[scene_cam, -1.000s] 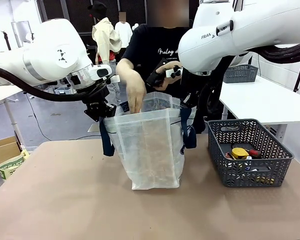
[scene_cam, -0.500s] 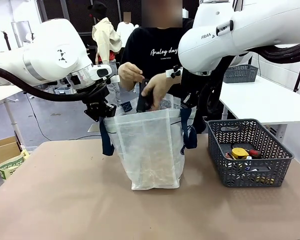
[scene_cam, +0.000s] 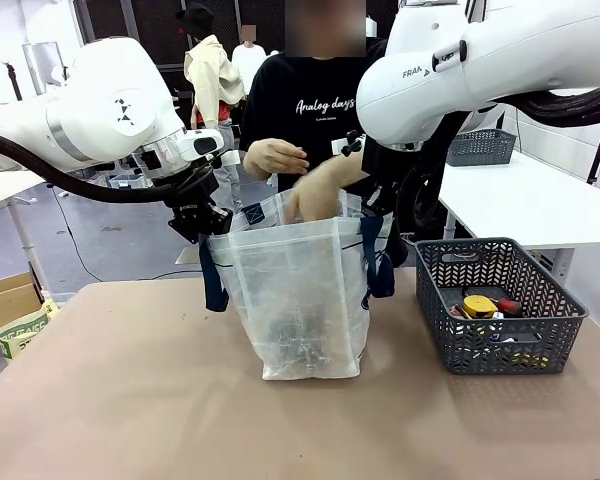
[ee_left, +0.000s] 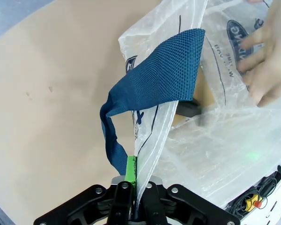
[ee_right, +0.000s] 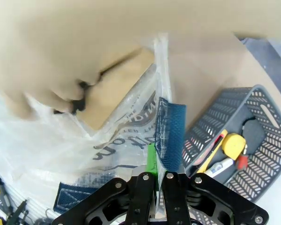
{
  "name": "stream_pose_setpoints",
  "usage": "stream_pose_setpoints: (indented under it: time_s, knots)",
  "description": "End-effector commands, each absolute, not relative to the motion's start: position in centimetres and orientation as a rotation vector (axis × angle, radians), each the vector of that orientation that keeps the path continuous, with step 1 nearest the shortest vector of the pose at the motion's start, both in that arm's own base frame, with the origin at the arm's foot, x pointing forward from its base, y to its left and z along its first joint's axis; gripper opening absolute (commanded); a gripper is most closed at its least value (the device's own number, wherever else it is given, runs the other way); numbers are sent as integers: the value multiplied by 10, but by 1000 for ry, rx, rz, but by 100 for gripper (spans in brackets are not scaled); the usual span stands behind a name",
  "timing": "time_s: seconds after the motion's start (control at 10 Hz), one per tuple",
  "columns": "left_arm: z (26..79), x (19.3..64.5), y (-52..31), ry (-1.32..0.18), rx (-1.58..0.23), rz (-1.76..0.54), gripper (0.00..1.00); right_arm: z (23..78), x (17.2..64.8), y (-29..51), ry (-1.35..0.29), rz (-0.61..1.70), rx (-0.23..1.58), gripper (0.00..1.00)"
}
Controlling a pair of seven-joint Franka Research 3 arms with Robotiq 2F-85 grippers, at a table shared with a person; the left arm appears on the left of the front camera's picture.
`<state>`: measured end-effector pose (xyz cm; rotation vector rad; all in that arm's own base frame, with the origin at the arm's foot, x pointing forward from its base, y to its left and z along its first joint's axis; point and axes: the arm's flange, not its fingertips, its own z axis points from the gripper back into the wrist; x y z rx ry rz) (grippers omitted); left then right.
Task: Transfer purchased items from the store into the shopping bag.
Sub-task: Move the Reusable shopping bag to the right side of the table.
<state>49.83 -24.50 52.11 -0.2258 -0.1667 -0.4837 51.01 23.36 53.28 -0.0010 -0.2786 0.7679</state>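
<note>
The translucent shopping bag (scene_cam: 300,290) stands open at mid-table, with navy straps hanging at both sides. My left gripper (scene_cam: 206,226) is shut on its left rim (ee_left: 145,154), just beside a blue strap (ee_left: 154,79). At the opposite side, my right gripper (scene_cam: 380,207) is shut on the right rim and strap (ee_right: 170,136). A person's hand (scene_cam: 315,193) reaches into the bag's mouth. A dark item (scene_cam: 300,338) lies at the bag's bottom. The store, a grey lattice basket (scene_cam: 555,335), sits to the right and holds a yellow tape measure (scene_cam: 478,304) and other small items.
The person stands right behind the bag at the far edge, the other hand (scene_cam: 276,157) held above it. A cardboard box (scene_cam: 5,300) sits beyond the table's left edge. Another grey basket (scene_cam: 480,147) rests on a white table at the back right.
The person's hand brought a dark item over the bag's mouth and it now lies at the bottom. Both grippers kept still on the rim.
</note>
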Motion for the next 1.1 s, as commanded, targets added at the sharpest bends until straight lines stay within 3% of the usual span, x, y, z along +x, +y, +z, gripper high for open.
stream_pose_setpoints:
  time_s: [0.0,1.0]
  knots:
    - [521,499,-243,-171,-225,-480,0,533,511,232,-279,766,-2,0]
    - [521,499,-243,-171,-225,-480,0,533,511,232,-279,766,-2,0]
